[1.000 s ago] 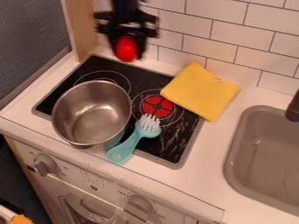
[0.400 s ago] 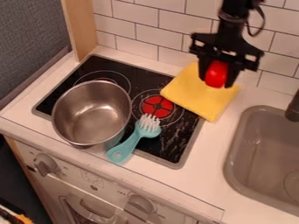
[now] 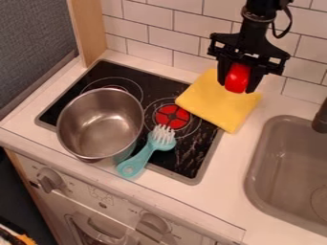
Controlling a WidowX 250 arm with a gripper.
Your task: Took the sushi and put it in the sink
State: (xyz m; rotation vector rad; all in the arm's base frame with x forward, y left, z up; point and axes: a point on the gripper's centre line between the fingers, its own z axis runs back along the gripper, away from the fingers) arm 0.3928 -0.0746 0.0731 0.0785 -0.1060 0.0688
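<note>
Gripping a red object, black claw [image 3: 237,85] above yellow cloth [image 3: 217,101], metal pot [image 3: 100,125] and teal brush [image 3: 146,152] on stove [image 3: 190,175]

The jaws hide the sides of the red object [image 3: 237,78]. At the tabletop's [image 3: 207,201] right end, the sink [image 3: 250,179] and faucet [image 3: 321,119] run out of view. The pot [image 3: 99,129] covers part of the stove [image 3: 96,75]. Something orange [image 3: 26,239], lower left, is cut off, unidentifiable.

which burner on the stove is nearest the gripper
The red-centred burner between the pot and the yellow cloth is nearest the gripper; its centre shows almost whole, whereas the pot overlaps the upper-left burner.
</note>
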